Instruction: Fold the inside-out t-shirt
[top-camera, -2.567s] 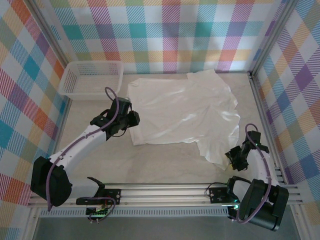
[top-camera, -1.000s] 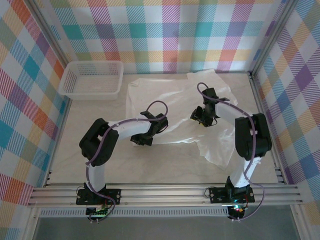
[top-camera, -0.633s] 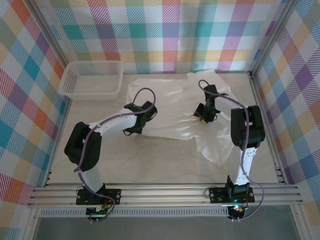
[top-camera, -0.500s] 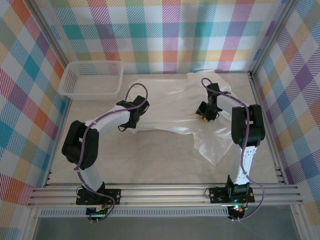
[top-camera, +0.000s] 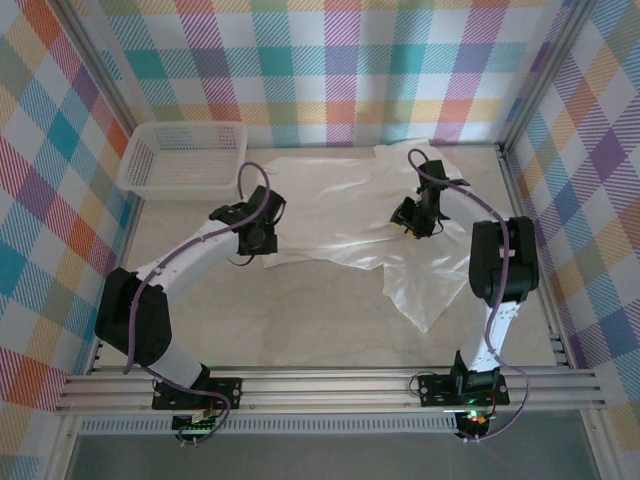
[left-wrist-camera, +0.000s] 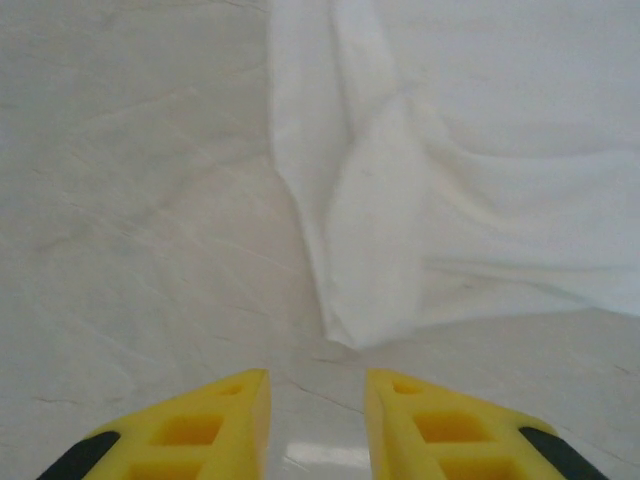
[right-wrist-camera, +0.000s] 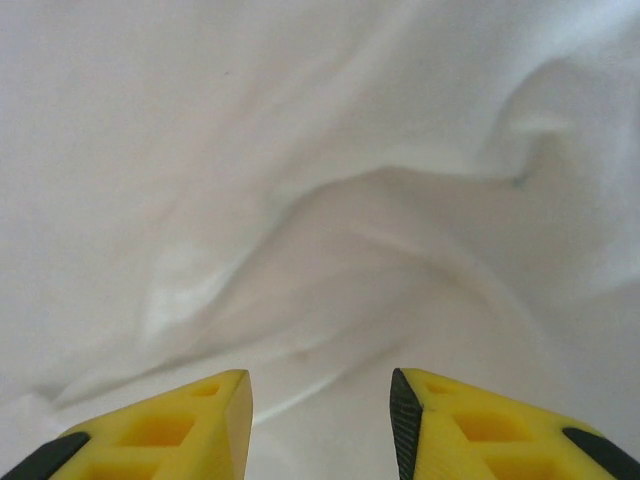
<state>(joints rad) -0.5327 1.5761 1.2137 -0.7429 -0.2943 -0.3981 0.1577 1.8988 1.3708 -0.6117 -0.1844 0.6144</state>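
Overhead, the t-shirt (top-camera: 350, 210) lies spread over the far half of the table (top-camera: 300, 320), from just beside the basket (top-camera: 185, 188) in the far left corner to near the right edge; one flap runs toward the near right corner, and a rumpled part reaches the far right corner; its white cloth blends with the pale table, so its far edge is hard to trace; seams cannot be made out. The left gripper (top-camera: 256, 242) stands at the shirt's near left corner, its fingertips hidden under the wrist from above; in the left wrist view the left gripper (left-wrist-camera: 317, 385) is parted with bare table in the gap, and a folded point of the t-shirt (left-wrist-camera: 450, 180) lies just ahead, apart from the fingers, which the lower border cuts off. The right gripper (top-camera: 408, 222) is over the shirt's right part; in its wrist view the right gripper (right-wrist-camera: 320, 385) is likewise parted, gripping nothing, above wrinkled t-shirt (right-wrist-camera: 320, 200). Bare table spans the near half and the left edge.
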